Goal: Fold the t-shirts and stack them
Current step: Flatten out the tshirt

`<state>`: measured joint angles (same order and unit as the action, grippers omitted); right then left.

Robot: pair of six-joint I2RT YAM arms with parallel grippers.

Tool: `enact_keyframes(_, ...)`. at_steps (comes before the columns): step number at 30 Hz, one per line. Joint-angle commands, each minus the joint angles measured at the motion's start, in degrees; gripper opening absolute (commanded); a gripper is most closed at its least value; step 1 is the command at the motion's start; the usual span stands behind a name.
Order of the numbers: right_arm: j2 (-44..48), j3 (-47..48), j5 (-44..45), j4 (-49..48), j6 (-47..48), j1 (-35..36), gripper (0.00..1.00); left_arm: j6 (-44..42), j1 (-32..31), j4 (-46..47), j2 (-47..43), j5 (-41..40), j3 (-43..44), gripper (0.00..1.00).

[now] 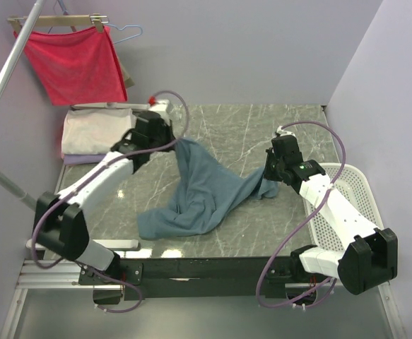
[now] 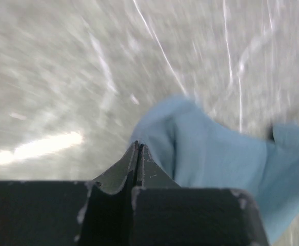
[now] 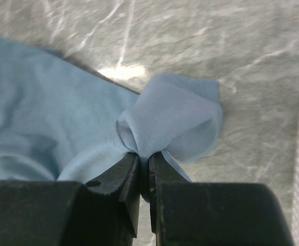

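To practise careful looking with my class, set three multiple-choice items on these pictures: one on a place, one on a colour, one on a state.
1. Where on the grey marble table is the pile of folded cream-white and lavender t-shirts?
A. far left corner
B. near right corner
C. centre

2. What colour is the cloth on the wooden hanger?
A. green
B. red
C. yellow

3. How is the dusty teal-blue cotton t-shirt held?
A. lying free
B. by one gripper
C. by both grippers

1 A: it lies at the far left edge.
2 B: it hangs bright red.
3 C: the left gripper and the right gripper each pinch it.
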<state>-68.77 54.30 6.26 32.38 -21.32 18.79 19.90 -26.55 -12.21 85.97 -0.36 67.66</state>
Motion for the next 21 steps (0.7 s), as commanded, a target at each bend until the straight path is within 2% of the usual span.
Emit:
enact_keyframes(1, 2.0, 2.1, 9.5, 0.3, 0.8, -0.1, 0.12, -2.7, 4.3, -4.0, -7.0, -7.2, 4.1, 0.01)
enact_keyframes(8, 6.2, 6.2, 17.6, 3.0, -1.5, -0.4, 0.1, -2.4, 12.6, -10.0, -14.5, -11.3, 6.5, 0.01)
enact_keyframes(15, 13.6, 13.3, 21.1, 3.5, -0.9, -0.5, 0.09, -4.4, 13.0, -16.3, -23.6, -11.2, 15.6, 0.01)
enact_keyframes(19, 17.3, 18.1, 20.5, 5.1, 0.1, -0.5, 0.08, -5.6, 12.9, -20.7, -27.0, -6.0, 21.6, 0.01)
enact_keyframes(21, 19.7, 21.1, 16.8, 5.6, 1.5, -0.5, 0.08, -5.7, 13.0, -21.5, -29.5, -3.1, 23.4, 0.01)
